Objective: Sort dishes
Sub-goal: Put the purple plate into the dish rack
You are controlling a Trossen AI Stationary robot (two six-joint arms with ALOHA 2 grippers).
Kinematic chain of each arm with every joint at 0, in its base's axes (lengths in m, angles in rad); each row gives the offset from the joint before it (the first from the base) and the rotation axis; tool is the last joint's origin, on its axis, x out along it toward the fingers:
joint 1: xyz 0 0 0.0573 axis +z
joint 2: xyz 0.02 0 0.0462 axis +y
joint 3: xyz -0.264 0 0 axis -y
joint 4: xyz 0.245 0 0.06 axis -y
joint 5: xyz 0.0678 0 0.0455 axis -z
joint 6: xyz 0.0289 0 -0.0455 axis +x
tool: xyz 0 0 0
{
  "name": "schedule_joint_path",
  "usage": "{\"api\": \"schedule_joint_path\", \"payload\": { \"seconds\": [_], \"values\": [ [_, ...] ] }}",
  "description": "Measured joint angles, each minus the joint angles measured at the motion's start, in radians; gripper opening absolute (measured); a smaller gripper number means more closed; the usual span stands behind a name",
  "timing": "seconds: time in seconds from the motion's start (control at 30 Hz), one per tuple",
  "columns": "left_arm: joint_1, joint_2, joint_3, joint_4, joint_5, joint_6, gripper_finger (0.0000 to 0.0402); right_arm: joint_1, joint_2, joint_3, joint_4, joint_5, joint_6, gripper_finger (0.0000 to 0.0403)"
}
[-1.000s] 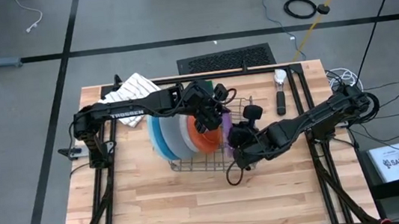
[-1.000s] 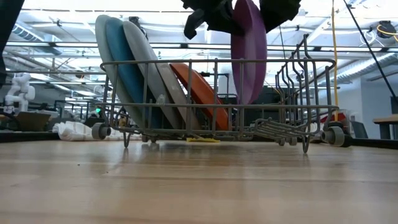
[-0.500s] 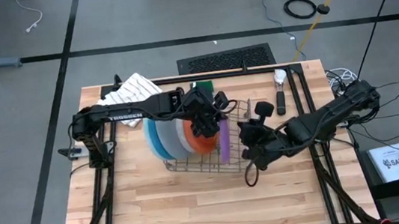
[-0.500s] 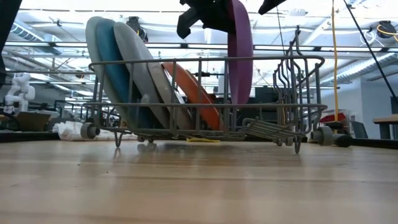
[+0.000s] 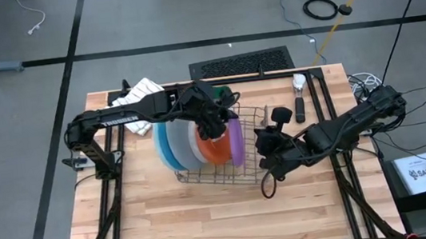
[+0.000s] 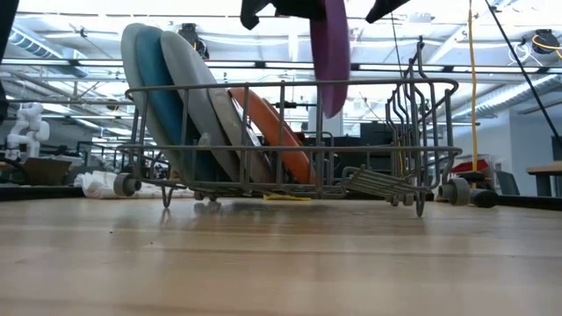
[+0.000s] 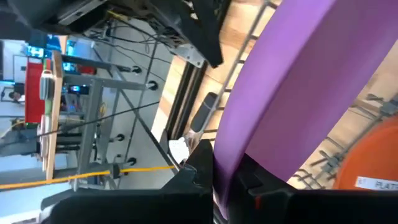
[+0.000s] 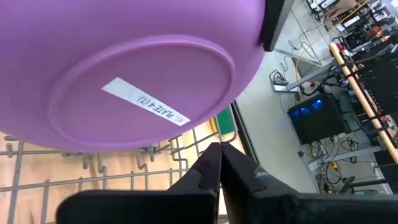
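Two dark arms reach over the wooden counter (image 5: 208,216): the left claw (image 5: 219,117) grips the round purple plastic plate (image 6: 331,48) on edge, lifted above the wire dish rack (image 6: 290,140). Right claw (image 5: 269,164), closed and empty, hangs beside the rack.

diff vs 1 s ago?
The left gripper, shut on the purple plate, has lifted it up out of the rack; the plate's lower edge now hangs at rim height. The rack slid slightly left early on. The right gripper, shut and empty, backed away to the right. The other plates shifted with the rack.
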Motion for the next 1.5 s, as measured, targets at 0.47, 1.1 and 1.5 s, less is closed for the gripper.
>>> {"api": "schedule_joint_path", "payload": {
  "seconds": [0.47, 1.1, 1.5],
  "values": [
    [0.097, 0.000, -0.129, 0.042, 0.037, -0.007, 0.0005, -0.007, 0.000, 0.000, 0.016, -0.005, 0.006, 0.0000],
    [0.104, 0.000, -0.155, 0.099, 0.065, -0.017, 0.0005, -0.007, 0.000, 0.000, 0.021, -0.009, 0.010, 0.0000],
    [0.112, 0.026, -0.156, 0.088, 0.081, -0.044, 0.0005, -0.006, 0.000, 0.000, 0.021, -0.012, 0.010, 0.0000]
  ]
}}
